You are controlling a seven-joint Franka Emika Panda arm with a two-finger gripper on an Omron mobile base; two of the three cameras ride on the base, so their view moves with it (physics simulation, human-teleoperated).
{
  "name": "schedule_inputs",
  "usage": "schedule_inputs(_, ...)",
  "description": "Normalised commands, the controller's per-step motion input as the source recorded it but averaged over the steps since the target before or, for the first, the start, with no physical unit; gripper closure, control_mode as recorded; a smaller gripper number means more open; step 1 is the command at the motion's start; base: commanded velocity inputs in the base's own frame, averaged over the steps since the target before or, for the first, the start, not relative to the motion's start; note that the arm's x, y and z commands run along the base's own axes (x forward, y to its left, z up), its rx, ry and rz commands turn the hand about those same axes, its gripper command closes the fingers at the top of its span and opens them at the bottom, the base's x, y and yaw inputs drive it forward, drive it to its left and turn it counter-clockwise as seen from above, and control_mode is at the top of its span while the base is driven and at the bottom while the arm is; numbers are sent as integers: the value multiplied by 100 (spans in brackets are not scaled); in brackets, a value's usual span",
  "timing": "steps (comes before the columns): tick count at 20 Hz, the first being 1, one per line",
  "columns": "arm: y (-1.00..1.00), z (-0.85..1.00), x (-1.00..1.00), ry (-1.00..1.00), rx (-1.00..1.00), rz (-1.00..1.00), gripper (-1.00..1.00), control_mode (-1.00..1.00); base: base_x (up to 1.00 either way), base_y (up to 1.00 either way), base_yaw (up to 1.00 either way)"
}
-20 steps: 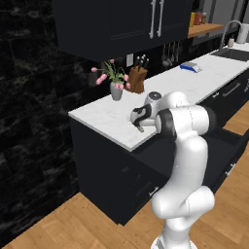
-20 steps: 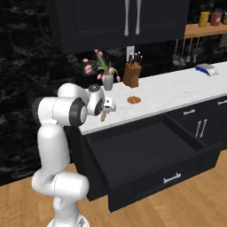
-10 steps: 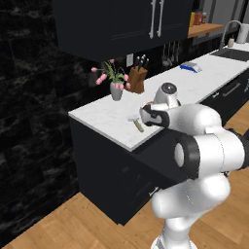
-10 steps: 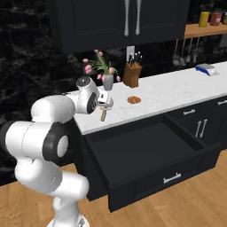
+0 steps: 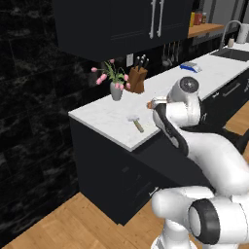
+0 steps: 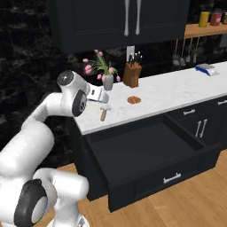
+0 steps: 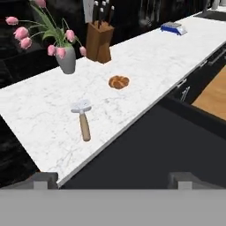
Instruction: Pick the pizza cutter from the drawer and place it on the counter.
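My claw (image 7: 113, 178) gapes wide, empty; the small pale-headed, wooden-handled pizza cutter (image 7: 82, 117) lies at eleven o'clock on the white marbled counter (image 7: 145, 66).

No text, label, brand, number or sign can be read anywhere in these views. The jars on the wooden shelf (image 6: 208, 18) and the blue-and-white item on the counter (image 7: 173, 28) are too small and blurred to show any lettering.
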Motion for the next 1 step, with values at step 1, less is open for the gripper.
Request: schedule_inputs(1,-41,100,-100,-38,15,-7,-100,-100,0,0,0)
